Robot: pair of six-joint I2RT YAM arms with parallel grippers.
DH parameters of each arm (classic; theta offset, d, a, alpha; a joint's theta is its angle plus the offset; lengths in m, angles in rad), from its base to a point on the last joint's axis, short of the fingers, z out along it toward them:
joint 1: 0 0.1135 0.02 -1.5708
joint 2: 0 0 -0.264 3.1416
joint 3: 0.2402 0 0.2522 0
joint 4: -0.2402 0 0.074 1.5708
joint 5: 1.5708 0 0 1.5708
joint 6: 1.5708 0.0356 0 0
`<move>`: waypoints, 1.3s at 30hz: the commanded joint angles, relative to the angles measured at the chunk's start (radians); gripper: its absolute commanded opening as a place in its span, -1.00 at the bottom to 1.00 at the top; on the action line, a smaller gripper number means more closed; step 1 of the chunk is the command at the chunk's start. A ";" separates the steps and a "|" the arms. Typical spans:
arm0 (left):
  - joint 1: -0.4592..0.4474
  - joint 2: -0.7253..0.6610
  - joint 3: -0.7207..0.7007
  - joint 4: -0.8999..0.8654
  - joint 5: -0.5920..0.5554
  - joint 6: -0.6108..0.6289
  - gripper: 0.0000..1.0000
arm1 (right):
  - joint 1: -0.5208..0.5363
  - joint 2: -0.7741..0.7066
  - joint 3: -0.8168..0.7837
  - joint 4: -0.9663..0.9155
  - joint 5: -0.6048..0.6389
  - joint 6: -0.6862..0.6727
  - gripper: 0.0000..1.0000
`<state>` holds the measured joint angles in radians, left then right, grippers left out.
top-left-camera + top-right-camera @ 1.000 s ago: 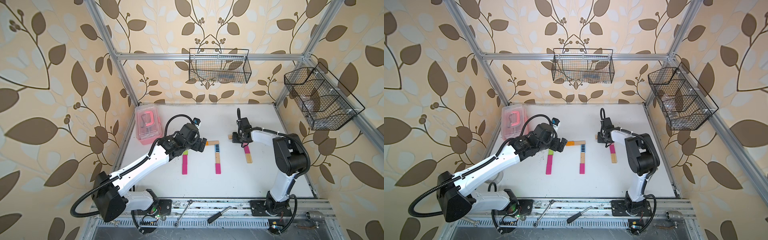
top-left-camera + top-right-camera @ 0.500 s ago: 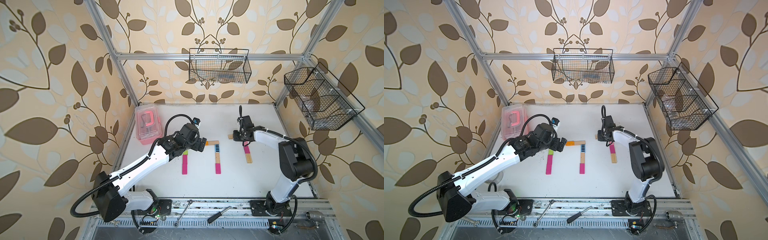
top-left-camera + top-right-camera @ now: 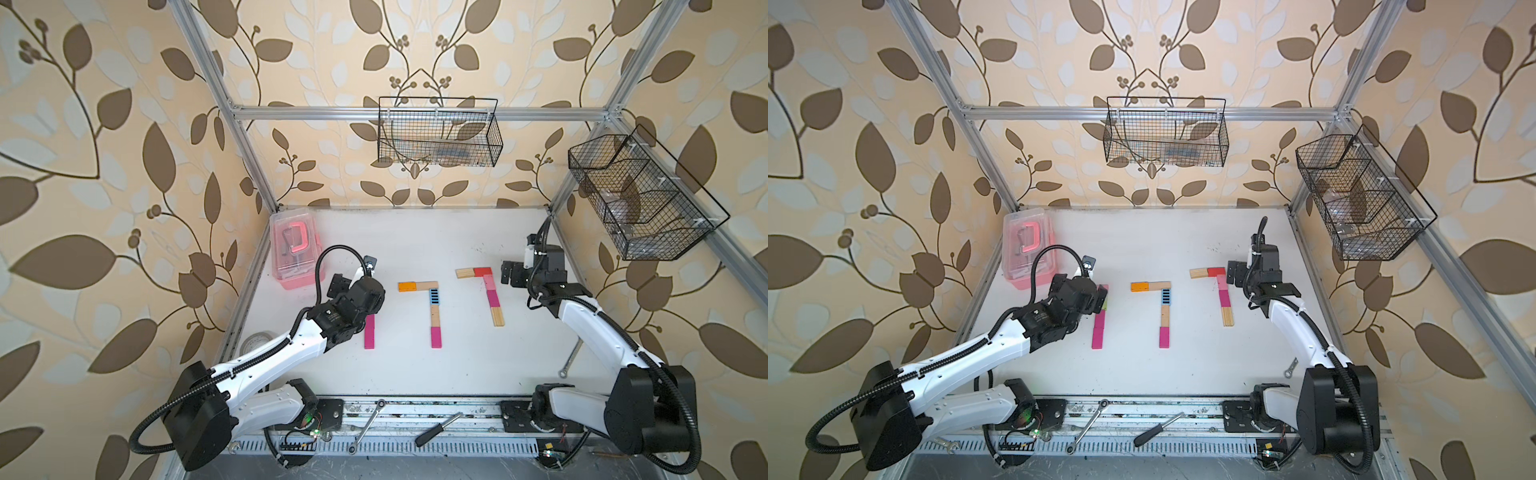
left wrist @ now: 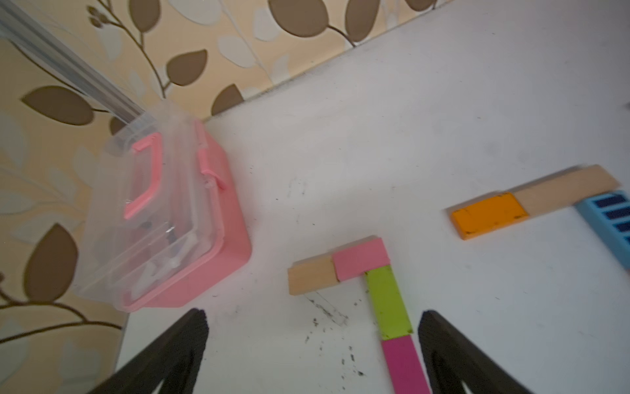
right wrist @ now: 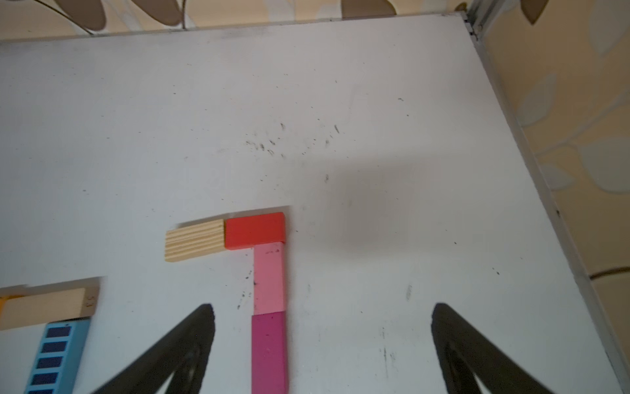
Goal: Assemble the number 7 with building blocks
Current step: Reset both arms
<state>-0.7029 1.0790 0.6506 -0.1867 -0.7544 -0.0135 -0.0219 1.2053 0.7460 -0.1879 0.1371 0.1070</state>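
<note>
Rightward, away from the red block [image 3: 483,272], the right pincer [image 3: 506,273] has drawn back, and its jaws now stand wide apart and hold nothing. The left pincer [image 4: 312,312] hangs spread apart above the lime block [image 4: 388,302]. Three 7 shapes of building blocks [image 3: 434,316] lie flat, side by side, on the white surface [image 3: 415,241].

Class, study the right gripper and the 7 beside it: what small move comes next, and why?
Probably lift the right gripper up and away: its jaws stand open and empty, and the red block sits flush against the pink block, so this 7 looks finished.
</note>
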 commanded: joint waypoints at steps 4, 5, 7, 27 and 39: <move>0.114 -0.002 -0.121 0.305 -0.243 0.081 0.98 | -0.092 -0.095 -0.120 0.212 0.020 -0.039 1.00; 0.139 0.012 -0.130 0.330 -0.224 0.075 0.98 | -0.092 -0.112 -0.145 0.251 0.017 -0.048 1.00; 0.217 0.050 -0.131 0.338 -0.142 0.037 0.98 | -0.088 -0.143 -0.204 0.344 -0.002 -0.073 1.00; 0.499 0.390 -0.241 0.901 0.235 0.084 0.98 | 0.039 -0.016 -0.421 0.801 0.203 -0.150 1.00; 0.653 0.429 -0.308 1.044 0.495 0.010 0.98 | 0.026 -0.105 -0.555 0.929 0.160 -0.081 1.00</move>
<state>-0.0582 1.5082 0.3122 0.7887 -0.3283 0.0174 0.0120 1.1271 0.2146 0.6731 0.3138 0.0078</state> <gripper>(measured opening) 0.989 0.999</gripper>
